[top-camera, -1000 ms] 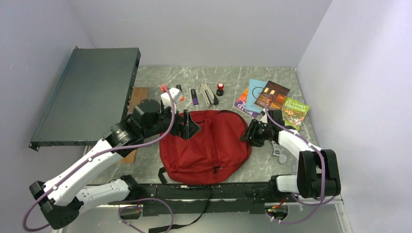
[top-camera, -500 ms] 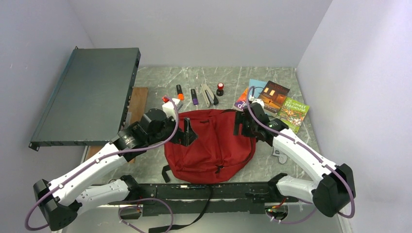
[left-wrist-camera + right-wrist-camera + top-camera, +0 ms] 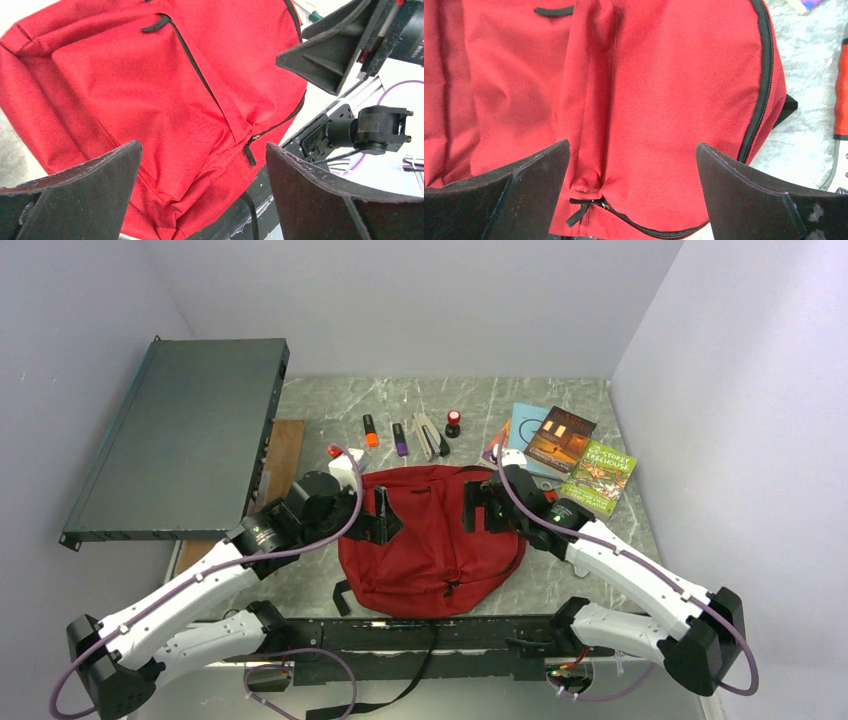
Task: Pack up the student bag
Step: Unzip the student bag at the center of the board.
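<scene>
The student bag, a red backpack with black zippers, lies flat on the marble table near the front edge. My left gripper hovers over its left side, open, with nothing between the fingers; in the left wrist view the bag fills the space under the left gripper. My right gripper hangs over the bag's upper right part, also open and empty. Below the right gripper the right wrist view shows the red fabric and a black zipper pull.
Books lie at the back right. Markers, a pen-like item and a red stamp sit behind the bag. A dark flat panel leans at left beside a wooden board. A red-handled tool lies right of the bag.
The right gripper has opened wide and moved left from the bag's right edge to above the bag. The left gripper shifted slightly nearer and stayed open. The bag shifted a little to the right.
</scene>
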